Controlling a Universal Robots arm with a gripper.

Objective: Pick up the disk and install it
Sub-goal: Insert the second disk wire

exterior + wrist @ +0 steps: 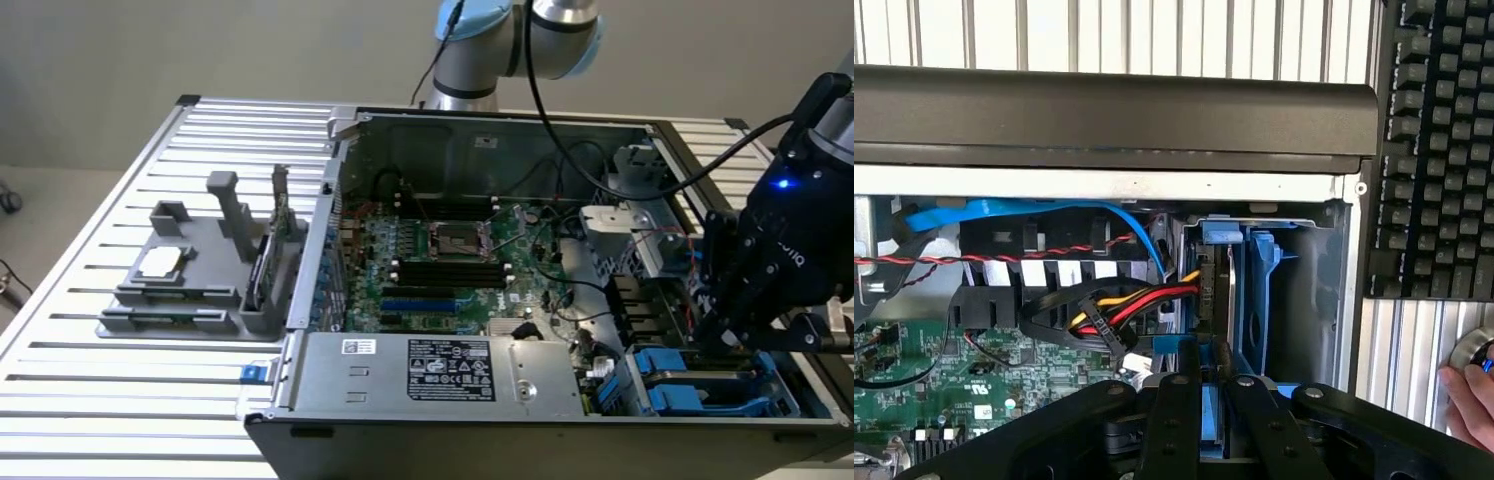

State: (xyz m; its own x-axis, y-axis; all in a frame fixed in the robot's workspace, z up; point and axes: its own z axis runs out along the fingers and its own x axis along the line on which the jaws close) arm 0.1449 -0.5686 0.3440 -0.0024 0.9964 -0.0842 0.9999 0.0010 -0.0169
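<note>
The disk (pixel 1212 300) stands on edge inside the drive bay (pixel 707 385) at the near right corner of the open computer case (pixel 534 420), as the exterior view has it. Its blue carrier shows in the wrist view as a thin upright frame, with another blue carrier (pixel 1259 300) just beside it in the same bay. The gripper (pixel 1201 400) is directly over the disk: its black fingers (pixel 1169 420) are drawn close together on either side of the blue edge, pinching the disk's carrier between them. In the exterior view the gripper (pixel 727 335) reaches down into the bay from the right, its dark body hiding most of what it holds.

Beside the bay, a bundle of red, yellow and black cables (pixel 1124 305) and a blue flat cable (pixel 1024 213) run across toward the green motherboard (pixel 441 265). A long grey power-supply box (pixel 441 372) lies along the case's near side, to the left of the bay.

The case rests on a table (pixel 120 420) of ribbed white slats. On the exterior view's left stands a grey holder (pixel 200 280) with a small square chip (pixel 160 262) on it. In the wrist view a black keyboard (pixel 1439 150) lies outside the case, and a person's hand (pixel 1469 395) shows at the frame's edge. A plain pale wall (pixel 200 50) lies behind.
</note>
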